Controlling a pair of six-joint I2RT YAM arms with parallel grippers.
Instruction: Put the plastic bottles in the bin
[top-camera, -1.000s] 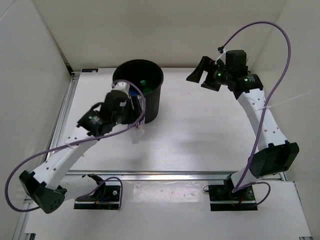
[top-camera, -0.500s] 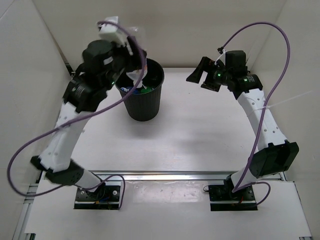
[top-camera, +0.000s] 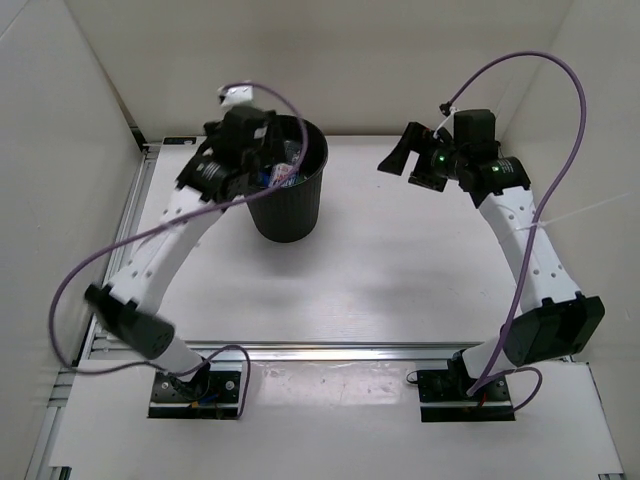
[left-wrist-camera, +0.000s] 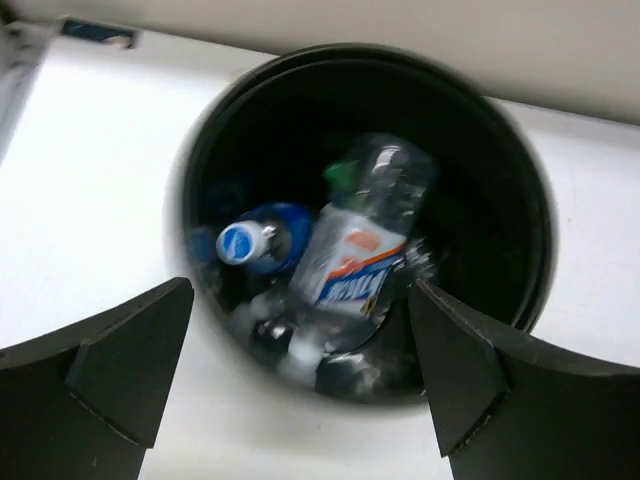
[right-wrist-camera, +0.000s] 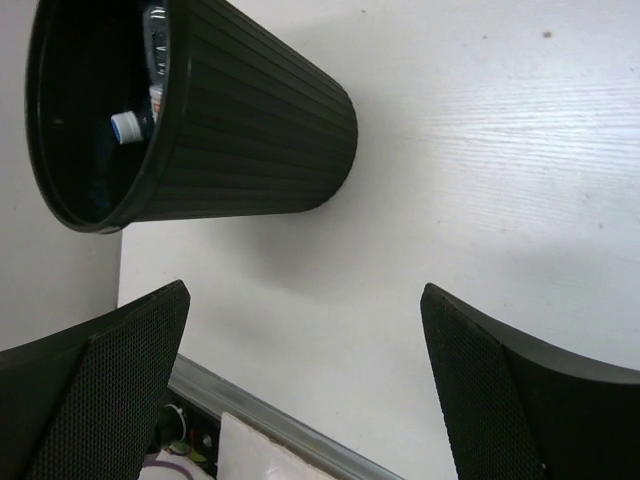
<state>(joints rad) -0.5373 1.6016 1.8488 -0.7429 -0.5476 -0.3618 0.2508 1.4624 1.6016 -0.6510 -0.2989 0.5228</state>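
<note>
Left tool (left-wrist-camera: 300, 290) spread, empty, over bin (top-camera: 290, 205) mouth; bottles (left-wrist-camera: 355, 250) lie inside bin. Right tool (right-wrist-camera: 305, 295) spread, empty, over tabletop (top-camera: 400, 260), apart. Judged: drop step done; next, pull left arm (top-camera: 170, 240) clear of bin.

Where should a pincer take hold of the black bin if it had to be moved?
Probably at the rim, coming straight down from above with one finger inside the wall and one outside. The bin stands upright with its top open, and its round body looks far too wide to span.
</note>
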